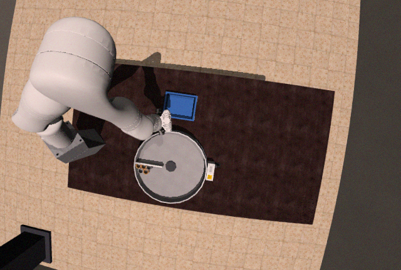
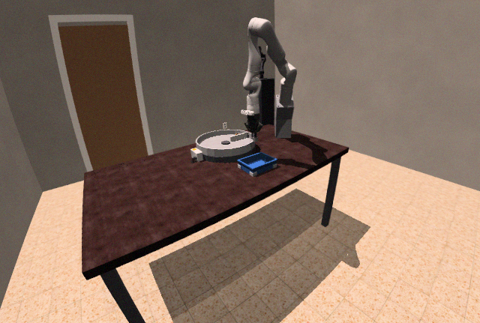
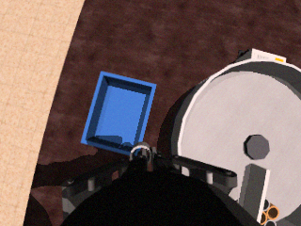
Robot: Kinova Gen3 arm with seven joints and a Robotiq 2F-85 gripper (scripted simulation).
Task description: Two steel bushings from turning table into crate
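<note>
My gripper (image 3: 149,153) is shut on a steel bushing (image 3: 140,151), a small silvery ring seen end-on in the wrist view. It hangs above the table between the rim of the grey turning table (image 1: 170,166) and the near edge of the blue crate (image 1: 180,105). In the overhead view the gripper (image 1: 166,120) is just left of the crate's corner. The crate (image 3: 119,112) looks empty. Several bushings, some copper-coloured and some dark (image 1: 142,168), lie against a grey bar (image 1: 149,163) on the turning table's left side; they also show in the wrist view (image 3: 269,214).
The turning table (image 2: 226,143) (image 1: 170,165) has a hub at its middle and a small white control box (image 1: 210,171) on its right side. The arm's grey base (image 2: 283,121) stands behind on the dark table. The crate (image 2: 257,163) sits in front of the turning table.
</note>
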